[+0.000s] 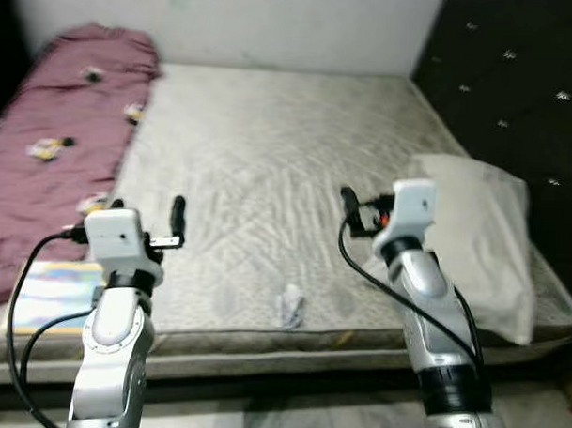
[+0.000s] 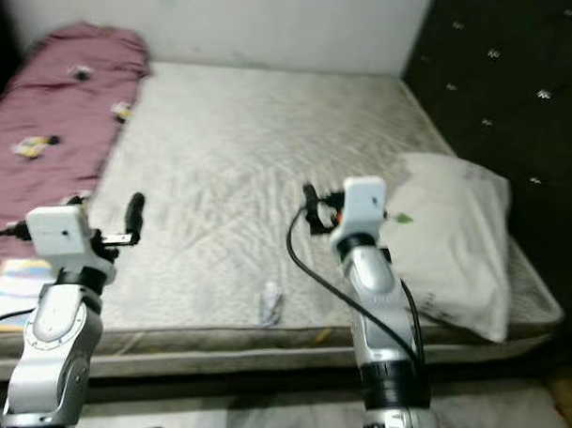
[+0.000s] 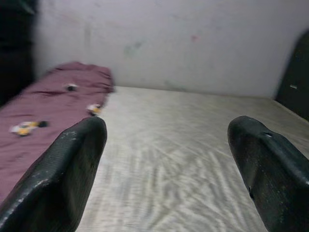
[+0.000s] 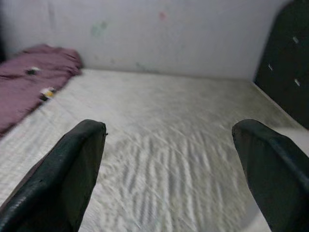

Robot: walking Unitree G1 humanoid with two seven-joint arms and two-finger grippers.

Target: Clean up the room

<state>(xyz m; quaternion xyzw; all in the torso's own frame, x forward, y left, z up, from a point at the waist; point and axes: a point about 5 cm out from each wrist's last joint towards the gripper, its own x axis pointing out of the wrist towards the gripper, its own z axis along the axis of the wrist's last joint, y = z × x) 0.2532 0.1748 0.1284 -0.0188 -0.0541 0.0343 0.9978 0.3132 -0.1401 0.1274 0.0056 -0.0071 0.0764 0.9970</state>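
A crumpled white scrap (image 1: 291, 306) lies at the mattress's (image 1: 269, 166) near edge, between the arms; both the left gripper (image 3: 164, 164) and right gripper (image 4: 169, 164) hover wide open; the right looks slightly nearer.

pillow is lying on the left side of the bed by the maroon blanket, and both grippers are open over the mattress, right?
Not quite. The pillow lies on the right side of the bed, by the dark headboard, as the left eye view shows. The maroon blanket is along the opposite, left side. The rest holds: the left gripper and the right gripper are open over the mattress.
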